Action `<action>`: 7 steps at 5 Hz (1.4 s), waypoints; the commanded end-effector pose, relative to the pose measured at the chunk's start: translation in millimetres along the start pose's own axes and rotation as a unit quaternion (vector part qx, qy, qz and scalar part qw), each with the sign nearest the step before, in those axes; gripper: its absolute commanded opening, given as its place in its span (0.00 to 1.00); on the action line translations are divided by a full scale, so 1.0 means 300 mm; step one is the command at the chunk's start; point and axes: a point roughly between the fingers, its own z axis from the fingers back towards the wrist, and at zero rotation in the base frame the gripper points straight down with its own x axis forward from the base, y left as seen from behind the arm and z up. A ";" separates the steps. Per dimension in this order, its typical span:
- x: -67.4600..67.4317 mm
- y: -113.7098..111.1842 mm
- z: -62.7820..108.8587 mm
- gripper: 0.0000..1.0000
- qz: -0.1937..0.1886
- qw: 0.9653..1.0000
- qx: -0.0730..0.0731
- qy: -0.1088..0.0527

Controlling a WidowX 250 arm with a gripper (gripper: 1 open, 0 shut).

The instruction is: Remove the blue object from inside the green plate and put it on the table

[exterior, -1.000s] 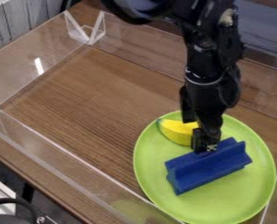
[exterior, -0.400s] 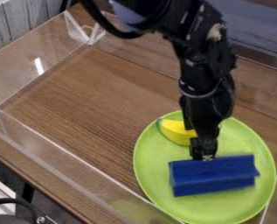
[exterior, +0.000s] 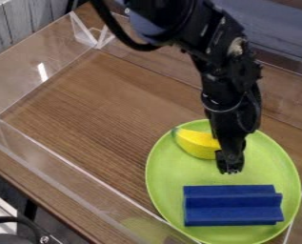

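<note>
The claw (exterior: 230, 168) points down with its jaws apart, gripping nothing. Just below it lies the blue object (exterior: 232, 204), a dark ridged rectangular block, flat inside the green plate (exterior: 166, 170). A yellow banana (exterior: 194, 143) sits behind the claw.

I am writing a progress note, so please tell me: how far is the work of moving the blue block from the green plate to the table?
Nothing is finished yet: the dark blue ridged plastic block lies inside the round lime-green plate, beside a yellow banana. In hand: the open gripper hangs just above the block, holding nothing. Left: grasp the block, lift it, and set it on the brown wood-grain table.
</note>
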 end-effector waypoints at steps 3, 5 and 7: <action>-0.026 -0.097 -0.046 1.00 0.028 0.999 -0.027 0.017; -0.027 -0.180 -0.039 1.00 0.042 0.999 -0.028 0.020; 0.008 -0.202 -0.068 1.00 0.052 0.998 -0.033 0.011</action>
